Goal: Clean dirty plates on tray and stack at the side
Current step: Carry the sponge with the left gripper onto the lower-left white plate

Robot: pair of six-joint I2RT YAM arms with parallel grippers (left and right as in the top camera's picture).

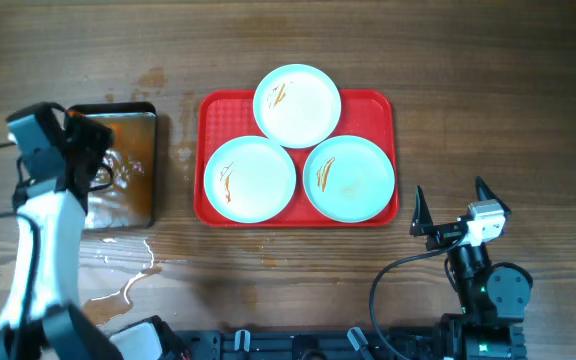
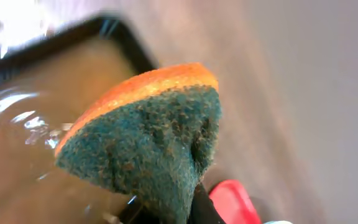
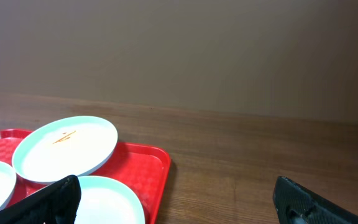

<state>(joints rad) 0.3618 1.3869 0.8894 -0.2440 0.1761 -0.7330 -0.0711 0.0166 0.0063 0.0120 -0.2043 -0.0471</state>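
The red plastic tray (image 1: 220,113), a flat rectangle with rounded corners, a low rim and a fine grid texture, lies at the middle of the wooden table (image 1: 468,80). On it sit three round, shallow, glossy plates, white to pale mint: one at 12 o'clock (image 1: 297,105), one at 8 o'clock (image 1: 249,178) and one at 4 o'clock (image 1: 349,178), the rims touching or nearly so. Each carries thin orange-brown streaks.

At 9 o'clock from the tray is a black-rimmed metal pan (image 1: 133,180) with a wet, shiny floor, and a puddle (image 1: 128,280) spreads on the table at its 6 o'clock. The left arm reaches up from the near edge and bends over the pan. The left gripper (image 1: 93,145) is closed on a sponge (image 2: 148,130) with a smooth orange back and a coarse, dark green scouring face, bent where it is pinched.

The right gripper (image 1: 451,190) hangs over bare wood at 4 o'clock from the tray, pointing to 12 o'clock, its black textured fingers (image 3: 48,202) spread wide and holding nothing
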